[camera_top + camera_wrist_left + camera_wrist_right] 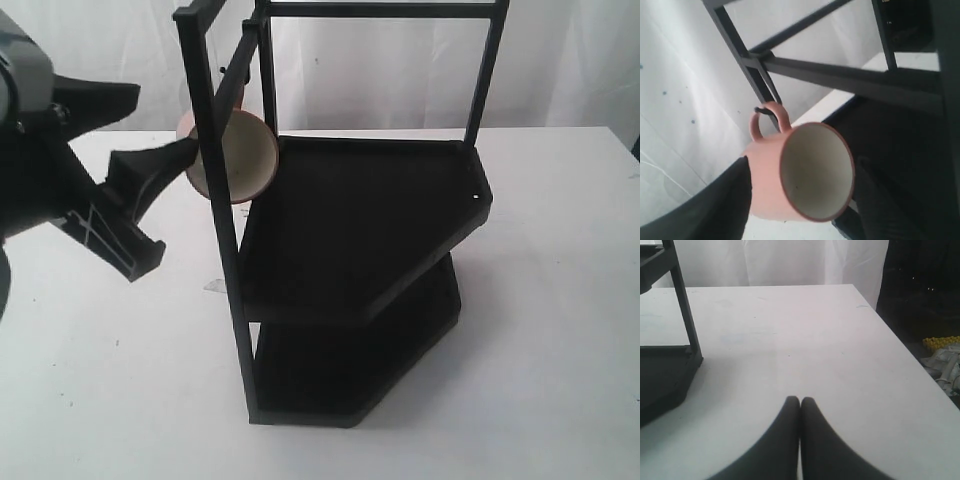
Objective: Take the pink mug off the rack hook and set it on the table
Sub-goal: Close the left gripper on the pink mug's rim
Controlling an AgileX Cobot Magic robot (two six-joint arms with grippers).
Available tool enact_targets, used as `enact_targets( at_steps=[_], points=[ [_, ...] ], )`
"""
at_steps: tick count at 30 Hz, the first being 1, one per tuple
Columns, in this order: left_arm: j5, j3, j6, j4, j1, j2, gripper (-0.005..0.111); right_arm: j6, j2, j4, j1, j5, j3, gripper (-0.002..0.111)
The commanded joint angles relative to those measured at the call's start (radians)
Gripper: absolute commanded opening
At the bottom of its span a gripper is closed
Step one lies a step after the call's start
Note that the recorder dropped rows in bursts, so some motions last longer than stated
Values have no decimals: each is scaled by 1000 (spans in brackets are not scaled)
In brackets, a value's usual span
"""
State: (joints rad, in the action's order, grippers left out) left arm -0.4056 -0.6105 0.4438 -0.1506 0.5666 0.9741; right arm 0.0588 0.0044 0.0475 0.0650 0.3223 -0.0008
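Table [560, 320]: white top; the rack [360, 230] stood on it.
Rack: black frame, upright, two angled shelves [400, 190], posts and crossbars above the upper one.
Left gripper [801, 165]: at the rack's upper corner post [233, 300], on its outer side. Fingers spread, still short of the mug [240, 155]. Neither finger [725, 200] touched the mug yet; one showed only dimly against the dark shelf.
Right gripper [800, 401]: low over the table, apart from the rack's base on the side away from the hook [762, 110]. Fingers pressed together, nothing between them.
Mug: pink, cream inside. Hung by its handle [754, 127] at the rack's corner post, above upper-shelf level, off the table.
Hook: thin black peg off the rack's post, passed through the handle loop.
Key relation: mug sat beyond the left fingertips, straight ahead of that gripper. Long axis near level, mouth turned toward the shelves, handle uppermost on the hook. Left arm [40, 170] was far nearer; the right one was out of play.
Arm pose: left arm reached from outside the rack, about level with the hook, fingers pointing at the post.
Step (judged): approach stage; mug not yet off the hook.
Next (judged): reach the mug, firm squeeze, then slide the handle along the peg away from the post, then lower to the table beside the rack.
Risk (judged): handle could snag on the peg tip and tug the rack.
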Motion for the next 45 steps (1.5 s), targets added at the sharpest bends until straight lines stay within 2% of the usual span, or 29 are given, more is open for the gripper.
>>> enact_targets(
  at_steps=[1,5,11,20,24,28,37,39,45],
  points=[
    [4,3,33,-4,4,46,63,2,-4,4,6,-9,1,0],
    [-49,3,40,-58,4,86,64,2,-4,4,6,-9,1,0],
    [-177,3,238,-239,4,159,73,2,-4,4,6,-9,1,0],
    [-263,-6,241,-264,4,256,73,2,-4,4,6,-9,1,0],
    [-273,-47,291,-393,4,284,73,2,-4,4,6,-9,1,0],
    [-275,-80,412,-521,4,317,73,2,-4,4,6,-9,1,0],
    [-281,-88,432,-537,4,344,72,2,-4,4,6,-9,1,0],
    [-280,-88,427,-537,4,344,68,2,-4,4,6,-9,1,0],
    [-219,-90,424,-537,4,344,42,2,-4,4,6,-9,1,0]
  ],
)
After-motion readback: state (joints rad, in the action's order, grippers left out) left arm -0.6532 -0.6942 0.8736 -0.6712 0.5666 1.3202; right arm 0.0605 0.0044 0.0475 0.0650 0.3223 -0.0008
